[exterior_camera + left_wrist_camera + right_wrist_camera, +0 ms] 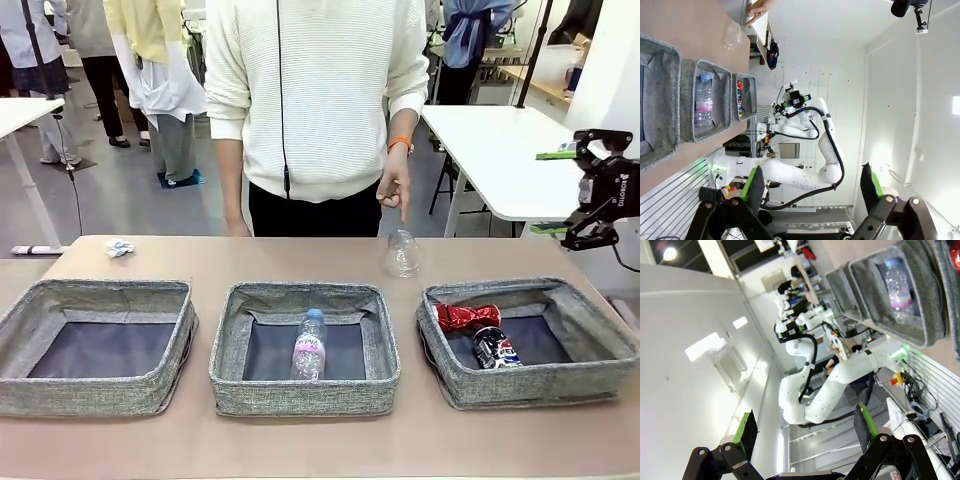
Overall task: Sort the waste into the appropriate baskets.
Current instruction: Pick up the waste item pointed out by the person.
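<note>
Front view: the right gripper (540, 192) hangs past the right end of the table (320, 440), its jaws spread wide with nothing between them. Below those jaws and slightly to their left sits the right basket (530, 385), holding the red bow-shaped can (467, 316) and the Pepsi can (493, 348) close together. Further left of the jaws and lower, well apart from them, the clear thin plastic container (403, 253) rests on the tabletop, with a person's hand (396, 190) pointing a finger down just above it. Beyond that, still further from the jaws, stand the middle basket (300, 395), with the clear bottle (310, 345) lying inside, and the left basket (95, 395). The paper wad (120, 248) lies behind the left one. In the left wrist view, the left gripper (810, 185) also holds its jaws fully apart and empty, with the baskets far off, above and to the left of them.
</note>
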`<act>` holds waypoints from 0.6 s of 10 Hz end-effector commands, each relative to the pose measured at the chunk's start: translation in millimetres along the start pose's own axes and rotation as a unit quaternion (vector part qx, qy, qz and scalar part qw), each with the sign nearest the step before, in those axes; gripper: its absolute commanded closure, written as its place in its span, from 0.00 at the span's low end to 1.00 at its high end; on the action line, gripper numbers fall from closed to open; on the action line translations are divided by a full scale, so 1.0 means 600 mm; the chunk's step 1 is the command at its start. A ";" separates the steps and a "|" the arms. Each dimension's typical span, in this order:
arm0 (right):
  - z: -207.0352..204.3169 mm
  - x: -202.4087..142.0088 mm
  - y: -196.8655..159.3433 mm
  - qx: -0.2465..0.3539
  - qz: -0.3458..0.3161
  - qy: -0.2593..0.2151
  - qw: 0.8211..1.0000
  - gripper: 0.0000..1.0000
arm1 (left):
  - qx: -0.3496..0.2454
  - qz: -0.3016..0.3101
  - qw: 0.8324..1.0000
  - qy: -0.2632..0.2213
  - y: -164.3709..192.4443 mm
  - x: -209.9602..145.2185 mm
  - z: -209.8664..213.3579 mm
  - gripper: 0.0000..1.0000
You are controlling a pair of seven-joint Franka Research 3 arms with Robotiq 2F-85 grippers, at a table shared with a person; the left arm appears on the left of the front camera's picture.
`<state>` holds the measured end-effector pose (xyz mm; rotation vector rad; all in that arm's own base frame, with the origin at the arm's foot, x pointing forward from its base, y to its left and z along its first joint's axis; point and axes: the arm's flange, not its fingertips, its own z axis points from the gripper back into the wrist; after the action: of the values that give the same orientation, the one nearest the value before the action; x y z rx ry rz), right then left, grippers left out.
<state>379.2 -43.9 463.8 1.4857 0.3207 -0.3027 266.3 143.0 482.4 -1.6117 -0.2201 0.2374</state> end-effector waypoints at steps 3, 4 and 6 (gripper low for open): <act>-0.003 0.002 0.005 0.004 0.004 -0.003 1.000 0.00 | -0.010 -0.005 1.000 -0.001 -0.005 -0.001 -0.003 0.00; -0.003 0.002 0.005 0.004 0.004 -0.003 1.000 0.00 | -0.010 -0.005 1.000 -0.001 -0.005 -0.001 -0.003 0.00; -0.020 0.006 0.026 -0.067 -0.010 -0.081 0.994 0.00 | -0.010 -0.005 1.000 -0.001 -0.005 -0.001 -0.003 0.00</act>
<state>383.7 -43.4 463.9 1.4413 0.2805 -0.3305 266.3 143.0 482.4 -1.6116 -0.2202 0.2374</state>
